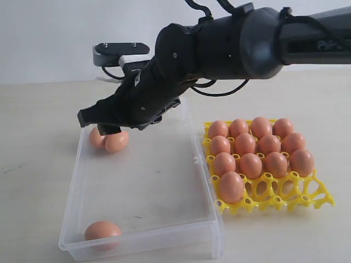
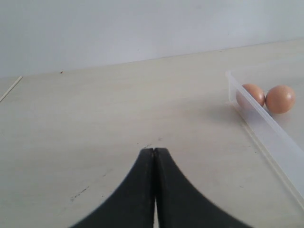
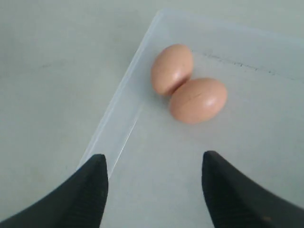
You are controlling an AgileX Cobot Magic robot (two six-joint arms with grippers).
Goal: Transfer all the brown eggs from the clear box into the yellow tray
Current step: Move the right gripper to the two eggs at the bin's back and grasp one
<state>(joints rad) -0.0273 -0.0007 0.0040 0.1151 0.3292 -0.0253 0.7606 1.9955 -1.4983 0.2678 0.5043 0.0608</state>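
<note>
Two brown eggs point(image 1: 108, 140) lie touching in the far left corner of the clear box point(image 1: 148, 186); a third egg point(image 1: 102, 230) rests in its near left corner. My right gripper point(image 1: 101, 125) has reached across and hangs just above the pair, open and empty. In the right wrist view the gripper point(image 3: 154, 164) stands short of the two eggs point(image 3: 172, 68) point(image 3: 198, 100), one finger over the box wall point(image 3: 118, 118). The yellow tray point(image 1: 307, 194) on the right holds several eggs point(image 1: 251, 164). My left gripper point(image 2: 154, 151) is shut and empty over the table, outside the box wall point(image 2: 266, 124).
The tray's front row has bare cups point(image 1: 274, 189) beside one egg point(image 1: 231, 186). A small latch point(image 1: 195, 160) sticks out on the box's right wall, close to the tray. The right arm's dark bulk point(image 1: 230, 44) spans above the box's far end.
</note>
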